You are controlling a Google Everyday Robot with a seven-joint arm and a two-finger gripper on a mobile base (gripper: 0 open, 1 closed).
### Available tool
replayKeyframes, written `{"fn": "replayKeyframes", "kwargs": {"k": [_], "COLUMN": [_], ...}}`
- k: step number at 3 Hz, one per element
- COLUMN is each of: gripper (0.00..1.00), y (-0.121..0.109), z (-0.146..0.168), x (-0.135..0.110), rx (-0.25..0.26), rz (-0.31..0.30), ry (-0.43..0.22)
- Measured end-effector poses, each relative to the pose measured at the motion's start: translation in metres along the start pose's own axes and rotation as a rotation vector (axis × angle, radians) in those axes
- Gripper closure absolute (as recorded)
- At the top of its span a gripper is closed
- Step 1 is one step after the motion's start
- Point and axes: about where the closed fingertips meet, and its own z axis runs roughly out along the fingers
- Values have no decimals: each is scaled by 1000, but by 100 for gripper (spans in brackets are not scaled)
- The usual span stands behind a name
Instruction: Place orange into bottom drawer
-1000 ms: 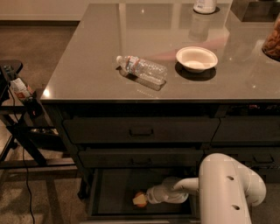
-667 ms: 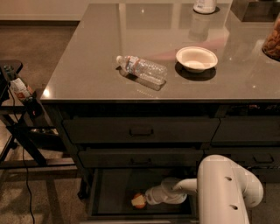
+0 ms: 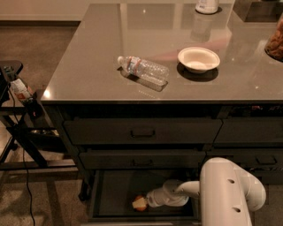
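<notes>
The bottom drawer (image 3: 116,192) is pulled open below the two shut handled drawers, showing its dark tray floor. My white arm reaches into it from the right. The gripper (image 3: 145,201) is low inside the drawer, near its front middle. The orange (image 3: 139,203) sits at the gripper's tip, on or just above the drawer floor. Only part of the fruit shows past the gripper.
On the countertop lie a clear plastic water bottle (image 3: 143,71) on its side and a white bowl (image 3: 198,59). A white container (image 3: 207,5) stands at the back. A dark metal stand with cables (image 3: 18,115) stands left of the cabinet.
The gripper and the orange have shifted slightly left and a little lower inside the drawer. Nothing on the countertop has moved.
</notes>
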Motion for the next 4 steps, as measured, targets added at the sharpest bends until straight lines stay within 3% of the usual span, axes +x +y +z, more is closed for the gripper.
{"fn": "replayKeyframes", "kwargs": {"k": [3,4], "gripper": [11,0], "y": [0,0], "z": [0,0], "x": [0,0], "rx": [0,0], "rz": [0,0], "ry": [0,0]}}
